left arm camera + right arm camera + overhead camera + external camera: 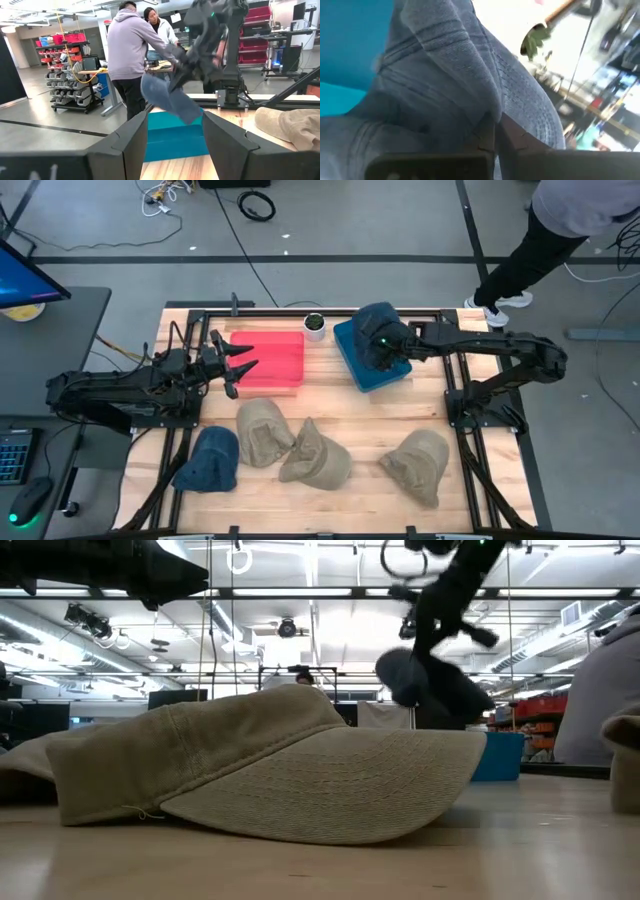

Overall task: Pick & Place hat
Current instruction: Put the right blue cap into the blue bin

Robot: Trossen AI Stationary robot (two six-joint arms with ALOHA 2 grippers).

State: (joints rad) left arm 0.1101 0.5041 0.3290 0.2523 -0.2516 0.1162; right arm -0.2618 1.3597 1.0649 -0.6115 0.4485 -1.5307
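Hats — five counted in the high view: three tan hats [262, 431] and one blue hat [209, 459] lying on the table [350, 415], plus a fifth, the denim hat [378, 328], held over the teal bin [372, 369] by the right gripper [383, 344]. One red bin [270, 361] lies beside the left gripper [243, 358], whose fingers are spread apart and empty. Low view: one tan hat fills the foreground; the denim hat hangs behind it. Left wrist view: two people stand beyond the table. Right wrist view — fingers [512, 137] clenched on denim fabric.
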